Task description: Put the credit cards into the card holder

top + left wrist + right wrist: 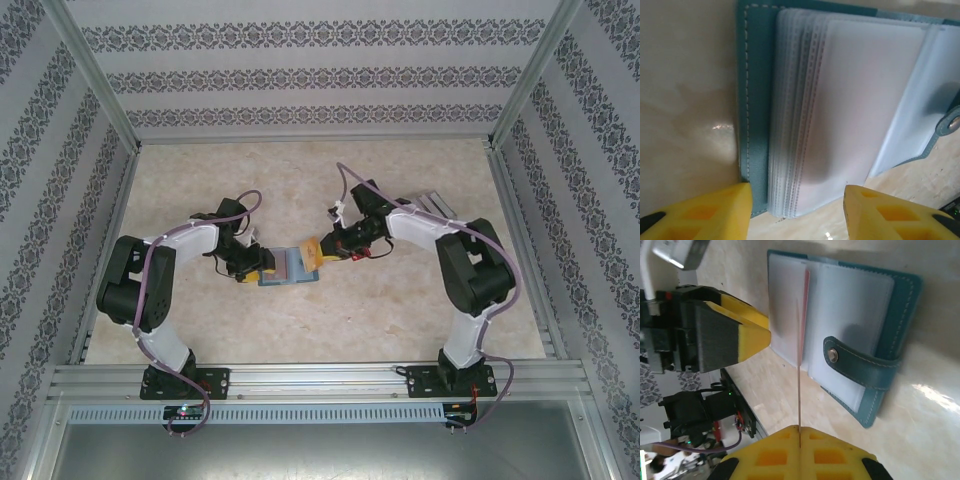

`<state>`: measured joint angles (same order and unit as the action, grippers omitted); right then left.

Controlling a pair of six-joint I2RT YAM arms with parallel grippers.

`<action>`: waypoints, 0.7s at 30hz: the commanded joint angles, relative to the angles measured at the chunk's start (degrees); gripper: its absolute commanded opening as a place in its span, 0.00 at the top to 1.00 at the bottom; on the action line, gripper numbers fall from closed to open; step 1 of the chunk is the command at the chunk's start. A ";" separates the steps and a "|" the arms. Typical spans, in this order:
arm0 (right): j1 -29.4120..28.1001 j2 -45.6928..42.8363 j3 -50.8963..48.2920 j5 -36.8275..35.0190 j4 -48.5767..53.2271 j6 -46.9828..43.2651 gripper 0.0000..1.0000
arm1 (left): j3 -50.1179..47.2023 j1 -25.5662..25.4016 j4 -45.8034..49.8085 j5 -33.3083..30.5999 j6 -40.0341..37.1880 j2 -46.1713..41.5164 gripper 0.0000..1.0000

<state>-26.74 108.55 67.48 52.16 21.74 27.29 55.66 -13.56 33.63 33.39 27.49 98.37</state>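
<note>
yellow fingertips of the right gripper [800,432] sit nearest the lens in the right wrist view, pressed together on a thin orange-yellow credit card [800,365] that is seen almost edge-on and runs away from them toward the card holder [892,305]. that teal holder lies open and flat on the marbled table [685,100], midway between the two arms in the overhead view, its snap tab [860,365] flopped across the right-hand page. the card's far edge reaches in among the clear sleeves [855,100] near the fold, but i cannot tell whether it has actually entered a pocket or only rests against the plastic. the left gripper [797,210] hangs at the holder's other side with its jaws apart, clamping nothing, the stack of sleeves lying just beyond the gap. by my reading the task is in its early part: the sleeves facing the left wrist camera look empty, so this first card is at best partway in, and it needs sliding home and releasing. how many cards are left after it, i cannot tell.
</note>
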 commanded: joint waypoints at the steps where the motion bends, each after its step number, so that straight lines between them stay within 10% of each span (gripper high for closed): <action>1: -1.23 3.22 1.25 3.03 -4.74 3.73 1.00 | 1.30 -0.68 -1.28 -1.57 0.33 1.55 0.54; 21: -1.73 10.30 -1.56 7.16 -16.43 8.88 1.00 | 0.56 -0.72 -0.71 -6.49 0.64 3.23 0.74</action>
<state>-28.27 117.16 66.89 57.65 7.16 35.92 56.29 -13.82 33.23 31.59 27.64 99.83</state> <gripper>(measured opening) 0.066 0.262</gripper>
